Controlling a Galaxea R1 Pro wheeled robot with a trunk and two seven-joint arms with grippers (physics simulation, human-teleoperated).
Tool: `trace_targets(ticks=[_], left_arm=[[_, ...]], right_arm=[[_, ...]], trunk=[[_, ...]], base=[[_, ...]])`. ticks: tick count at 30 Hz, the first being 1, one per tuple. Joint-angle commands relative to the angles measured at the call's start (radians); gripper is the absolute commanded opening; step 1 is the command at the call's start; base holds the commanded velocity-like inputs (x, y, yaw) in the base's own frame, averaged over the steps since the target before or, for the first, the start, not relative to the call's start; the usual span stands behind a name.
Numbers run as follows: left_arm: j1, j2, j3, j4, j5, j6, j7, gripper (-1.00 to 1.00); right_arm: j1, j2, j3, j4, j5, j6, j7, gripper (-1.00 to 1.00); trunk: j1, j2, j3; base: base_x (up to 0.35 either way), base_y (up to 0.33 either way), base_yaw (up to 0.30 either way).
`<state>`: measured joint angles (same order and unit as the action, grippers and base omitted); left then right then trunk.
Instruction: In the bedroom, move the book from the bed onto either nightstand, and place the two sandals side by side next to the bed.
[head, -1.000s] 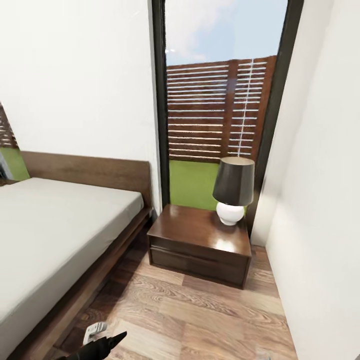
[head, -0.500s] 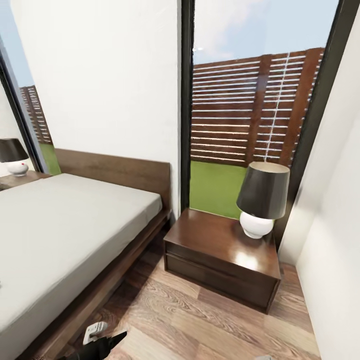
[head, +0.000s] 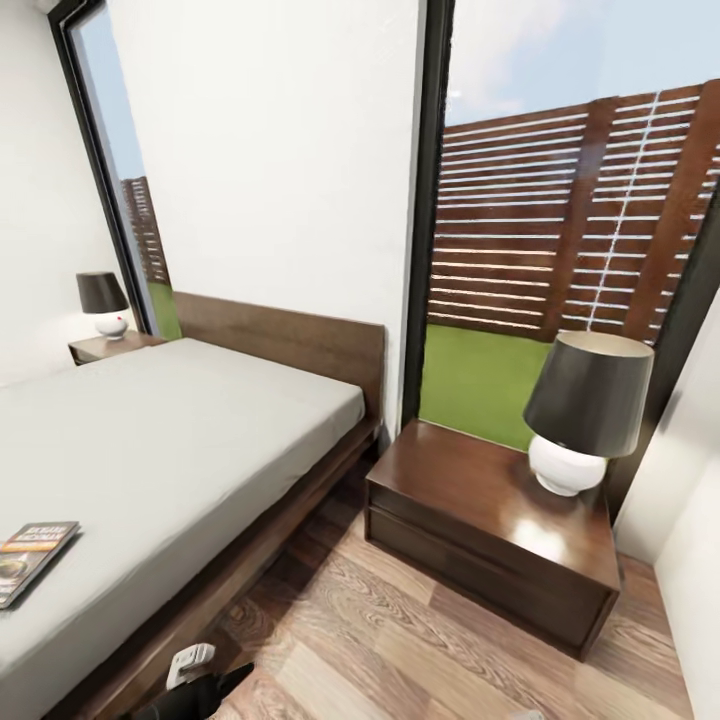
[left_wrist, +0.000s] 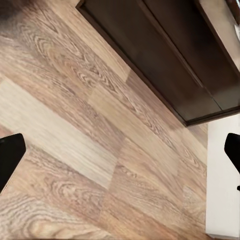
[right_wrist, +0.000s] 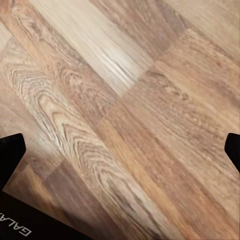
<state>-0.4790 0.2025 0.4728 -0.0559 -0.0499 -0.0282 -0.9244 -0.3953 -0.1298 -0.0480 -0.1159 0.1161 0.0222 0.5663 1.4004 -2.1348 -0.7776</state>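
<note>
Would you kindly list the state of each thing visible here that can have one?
book: lying flat, closed, cover up, on the mattress near its edge.
bed: bare light-grey mattress, only the book on it.
near nightstand: drawers shut, lamp on top.
near lamp: upright, unlit.
far lamp: upright on the far nightstand.
left gripper: open, empty, over the wood floor.
right gripper: open, empty, over the floor.

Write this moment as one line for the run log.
phase: approach | book: on bed | near nightstand: lamp only | both grippers: open, empty
</note>
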Motion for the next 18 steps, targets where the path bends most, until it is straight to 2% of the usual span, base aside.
trace_targets(ticks=[1,18], left_arm=[[-0.001,0.0,0.004,0.001,-0.005,-0.003,-0.002,1.0],[-0.001,-0.006,0.004,0.001,-0.005,-0.003,-0.002,1.0]], right_arm=[[0.0,0.0,-0.006,-0.002,0.01,0.002,0.004,1.0],[0.001,0.0,-0.006,-0.002,0.01,0.002,0.004,1.0]], trunk=[[0.0,0.0,-0.001],[0.0,0.0,-0.001]], base=[[0.0,0.0,0.292],[0.0,0.0,0.292]])
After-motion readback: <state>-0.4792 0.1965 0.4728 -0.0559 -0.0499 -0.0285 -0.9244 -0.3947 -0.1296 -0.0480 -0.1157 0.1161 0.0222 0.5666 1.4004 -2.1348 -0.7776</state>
